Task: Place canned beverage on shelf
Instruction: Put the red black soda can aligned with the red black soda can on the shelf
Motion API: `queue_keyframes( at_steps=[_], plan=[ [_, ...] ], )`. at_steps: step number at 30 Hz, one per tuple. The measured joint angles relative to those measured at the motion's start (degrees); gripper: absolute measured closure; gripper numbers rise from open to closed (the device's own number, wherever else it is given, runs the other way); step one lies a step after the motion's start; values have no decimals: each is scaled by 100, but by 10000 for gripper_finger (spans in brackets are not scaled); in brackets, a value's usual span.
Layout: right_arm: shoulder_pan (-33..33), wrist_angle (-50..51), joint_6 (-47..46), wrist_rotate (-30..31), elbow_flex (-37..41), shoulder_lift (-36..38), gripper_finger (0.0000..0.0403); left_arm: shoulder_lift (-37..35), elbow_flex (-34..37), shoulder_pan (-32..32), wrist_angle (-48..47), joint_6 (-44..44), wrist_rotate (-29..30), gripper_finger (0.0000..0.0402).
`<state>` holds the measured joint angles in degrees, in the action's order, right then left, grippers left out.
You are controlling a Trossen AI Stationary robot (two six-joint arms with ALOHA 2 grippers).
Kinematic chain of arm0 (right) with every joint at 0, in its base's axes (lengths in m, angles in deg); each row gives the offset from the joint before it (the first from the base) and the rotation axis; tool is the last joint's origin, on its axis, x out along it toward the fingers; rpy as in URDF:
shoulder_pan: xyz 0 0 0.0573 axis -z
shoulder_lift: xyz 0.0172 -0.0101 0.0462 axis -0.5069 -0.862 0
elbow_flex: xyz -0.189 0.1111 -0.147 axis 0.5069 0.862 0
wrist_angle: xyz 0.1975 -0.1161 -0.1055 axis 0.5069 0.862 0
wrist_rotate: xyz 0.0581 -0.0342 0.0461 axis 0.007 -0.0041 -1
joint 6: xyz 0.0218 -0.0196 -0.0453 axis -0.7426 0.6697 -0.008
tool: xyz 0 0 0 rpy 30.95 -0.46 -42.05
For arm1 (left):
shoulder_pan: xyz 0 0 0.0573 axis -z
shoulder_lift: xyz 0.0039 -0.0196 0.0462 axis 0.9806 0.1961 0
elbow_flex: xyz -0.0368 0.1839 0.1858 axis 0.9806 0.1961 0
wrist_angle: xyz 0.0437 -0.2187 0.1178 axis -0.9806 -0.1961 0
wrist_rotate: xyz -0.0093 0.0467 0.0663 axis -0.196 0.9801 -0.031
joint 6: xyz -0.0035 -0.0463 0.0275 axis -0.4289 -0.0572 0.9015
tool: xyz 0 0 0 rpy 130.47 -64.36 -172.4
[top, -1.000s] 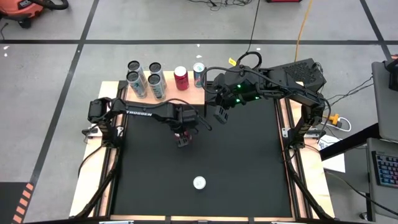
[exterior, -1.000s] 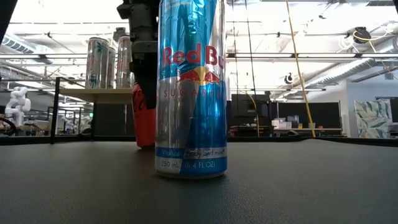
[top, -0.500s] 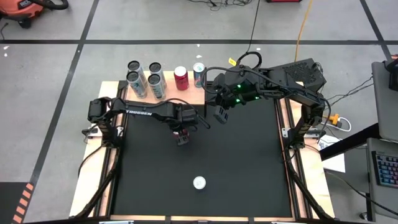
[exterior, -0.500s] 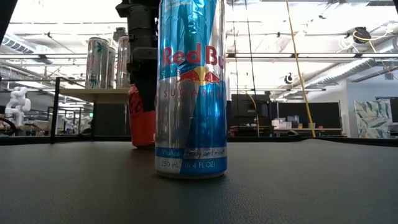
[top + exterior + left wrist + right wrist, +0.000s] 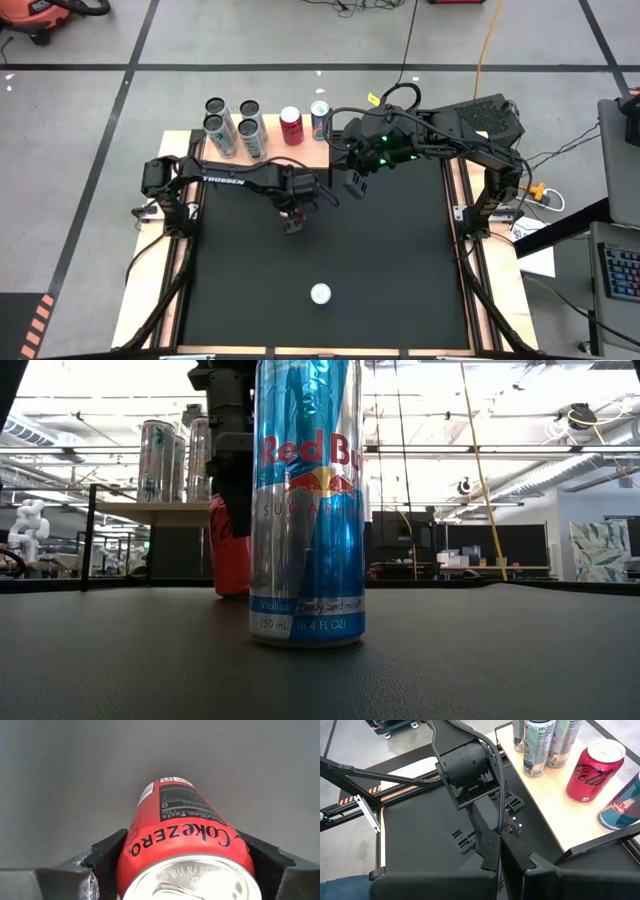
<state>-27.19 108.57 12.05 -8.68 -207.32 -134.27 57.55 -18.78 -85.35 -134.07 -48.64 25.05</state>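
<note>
floor: smooth grey concrete floor (image 5: 250,40) with dark tape lines
ceiling: bright white ceiling lights (image 5: 100,380)
cord: long orange cord (image 5: 487,40)

Left gripper (image 5: 292,222) clamped — right gripper (image 5: 353,186) closed

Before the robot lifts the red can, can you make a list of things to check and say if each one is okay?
1. Left gripper around the Coke Zero can, a finger on each side: ok.
2. Can upright on the black mat: ok in the low view.
3. Free room on the shelf: cannot tell; six cans already stand on it in the high view, with a strip of bare wood in front.
4. Right gripper shut and holding nothing: ok.
5. Right arm hangs near the shelf's front edge, maybe in the way: cannot tell.
6. Red Bull can standing apart from the lift: ok.
</note>
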Motion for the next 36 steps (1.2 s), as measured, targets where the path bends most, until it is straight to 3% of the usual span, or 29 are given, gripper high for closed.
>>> queue_keyframes(
  at_steps=[14,19,21,30,36],
  plan=[
    [1,0,0,-1,0,0,403,0,-2,-42,-182,-345,401,97],
    [0,0,0,0,0,0,403,0,-1,-85,-107,-296,186,96],
    [1,-2,0,-1,0,0,403,0,0,-104,13,-227,-81,88],
    [2,-1,1,-1,0,0,403,0,0,-129,-3,-201,-52,11],
    [1,-2,0,0,0,0,403,0,-49,-120,-98,-182,79,10]
  ],
)
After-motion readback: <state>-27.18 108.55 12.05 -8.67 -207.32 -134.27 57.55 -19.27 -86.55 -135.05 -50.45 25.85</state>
